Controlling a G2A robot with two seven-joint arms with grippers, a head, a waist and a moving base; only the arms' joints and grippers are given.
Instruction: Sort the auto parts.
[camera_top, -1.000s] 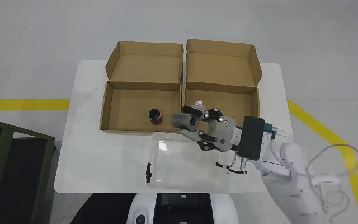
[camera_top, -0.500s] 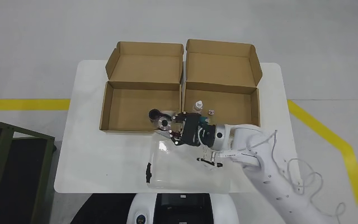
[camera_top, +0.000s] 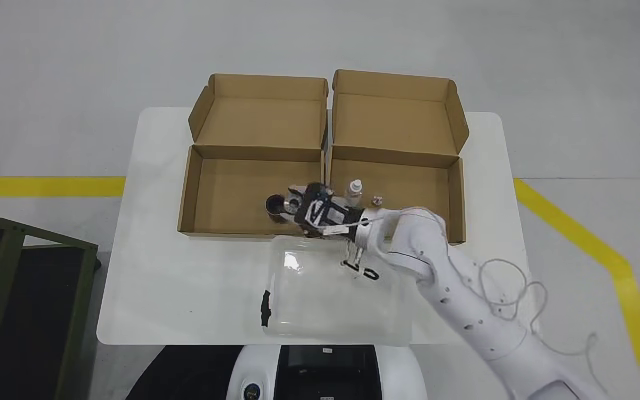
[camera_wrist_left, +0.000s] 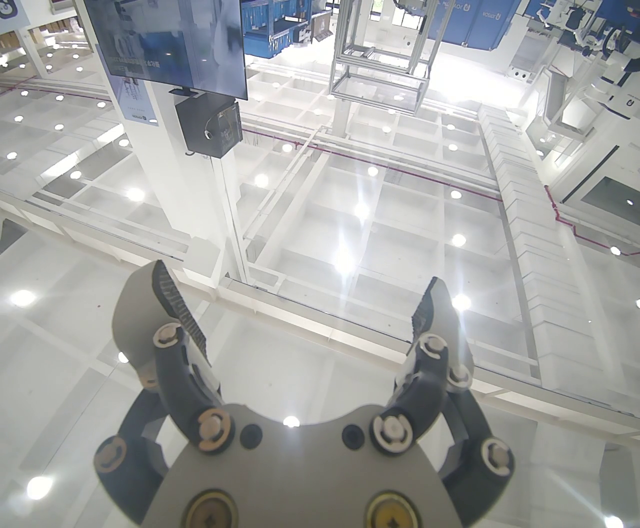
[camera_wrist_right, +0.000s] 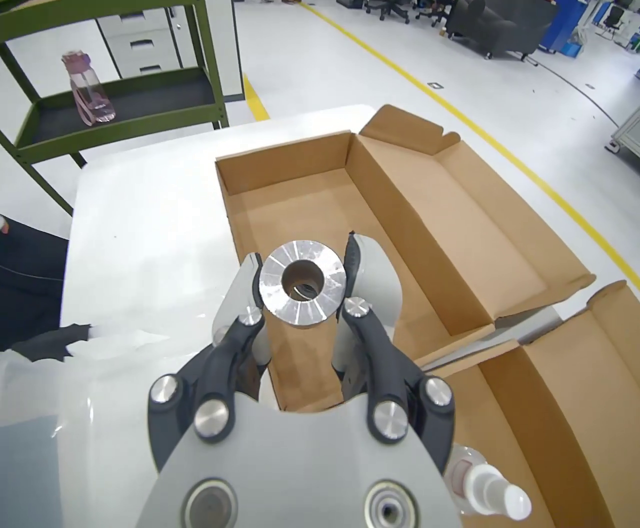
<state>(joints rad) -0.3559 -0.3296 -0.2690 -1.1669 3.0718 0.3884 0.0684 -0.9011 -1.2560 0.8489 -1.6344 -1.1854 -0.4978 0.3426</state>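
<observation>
R arm swung across since 1 s ago, from right box (camera_top: 410, 190) to left box (camera_top: 225, 190). R claw (camera_wrist_right: 303, 260) clamped on metal ring (camera_wrist_right: 272, 287) over that box's near-right corner; dark bushing (camera_top: 276, 205) inside, just to the left. L claw (camera_wrist_left: 297, 277) spread, empty

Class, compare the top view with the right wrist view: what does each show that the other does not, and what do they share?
Top view: the table's whole outline and the white right arm above it. Right wrist view: the bored face of the metal ring, clamped in the right gripper, and a green rack holding a pink bottle. Both: the two open cardboard boxes and the white spray bottle.
</observation>
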